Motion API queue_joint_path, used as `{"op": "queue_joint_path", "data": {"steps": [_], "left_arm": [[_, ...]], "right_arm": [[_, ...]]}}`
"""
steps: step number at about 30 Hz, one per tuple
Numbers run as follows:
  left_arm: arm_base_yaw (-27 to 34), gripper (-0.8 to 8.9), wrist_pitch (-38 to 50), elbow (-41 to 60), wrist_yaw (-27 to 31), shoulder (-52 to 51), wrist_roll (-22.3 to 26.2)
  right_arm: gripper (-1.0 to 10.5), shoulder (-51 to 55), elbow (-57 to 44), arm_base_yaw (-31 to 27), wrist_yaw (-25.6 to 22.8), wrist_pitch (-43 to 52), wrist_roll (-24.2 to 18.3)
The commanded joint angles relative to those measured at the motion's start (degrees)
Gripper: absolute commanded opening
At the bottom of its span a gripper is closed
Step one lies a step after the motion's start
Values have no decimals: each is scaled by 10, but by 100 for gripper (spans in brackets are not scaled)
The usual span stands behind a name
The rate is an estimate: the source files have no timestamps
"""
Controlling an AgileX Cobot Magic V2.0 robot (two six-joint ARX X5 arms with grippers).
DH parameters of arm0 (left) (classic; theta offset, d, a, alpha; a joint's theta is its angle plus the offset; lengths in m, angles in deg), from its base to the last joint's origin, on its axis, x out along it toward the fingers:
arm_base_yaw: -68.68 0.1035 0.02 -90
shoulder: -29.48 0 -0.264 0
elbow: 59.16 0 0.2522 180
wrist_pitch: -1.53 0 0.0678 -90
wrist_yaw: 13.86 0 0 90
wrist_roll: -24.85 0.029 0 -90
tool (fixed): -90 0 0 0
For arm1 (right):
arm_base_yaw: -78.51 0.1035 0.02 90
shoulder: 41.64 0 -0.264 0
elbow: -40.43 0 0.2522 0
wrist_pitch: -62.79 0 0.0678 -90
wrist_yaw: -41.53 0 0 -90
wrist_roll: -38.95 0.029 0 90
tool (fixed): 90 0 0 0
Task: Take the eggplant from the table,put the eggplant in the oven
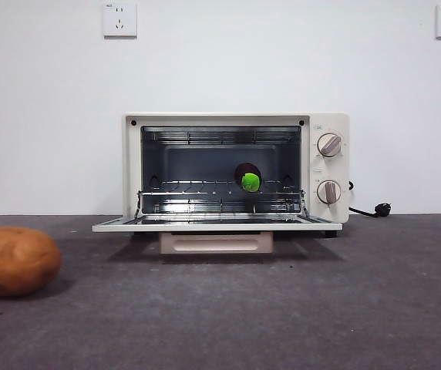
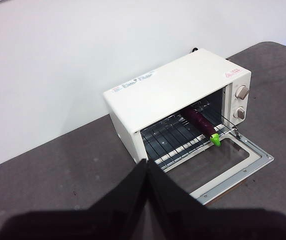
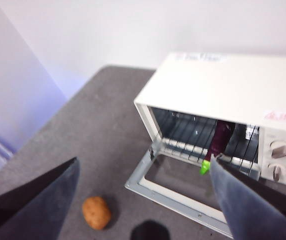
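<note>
The cream-white oven [image 1: 236, 122] stands at the back of the dark grey table [image 1: 282, 308] with its door [image 1: 217, 225] folded down flat. The dark purple eggplant [image 2: 199, 120] lies on the wire rack inside, toward the knob side, its green stem cap [image 1: 250, 182] pointing out at the door. The right wrist view shows the eggplant [image 3: 220, 140] in the same spot. My left gripper [image 2: 147, 167] is shut and empty, held high above the table in front of the oven. My right gripper [image 3: 143, 172] is open and empty, also well above the table.
A round orange-brown potato [image 1: 14, 260] lies on the table at the front left, also seen as the potato [image 3: 96, 212] below my right gripper. A black power plug [image 1: 381, 209] lies behind the oven on the right. A white wall with two sockets closes the back.
</note>
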Motion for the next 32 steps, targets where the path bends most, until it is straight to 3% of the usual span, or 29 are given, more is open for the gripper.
{"op": "queue_joint_path", "data": {"steps": [1, 15, 17, 21, 32], "left_arm": [[-1, -6, 1, 2, -2, 0, 6], [-1, -6, 1, 2, -2, 18, 7], [-1, -6, 2, 2, -2, 23, 9], [-1, -6, 12, 2, -2, 38, 12], [39, -6, 39, 2, -18, 104, 16]], "right_arm": [[437, 36, 0, 0, -1, 0, -8], [433, 89, 0, 0, 0, -17, -8], [325, 89, 0, 0, 0, -27, -9], [-14, 88, 0, 0, 7, -43, -30], [-12, 95, 0, 0, 11, -68, -40]]}}
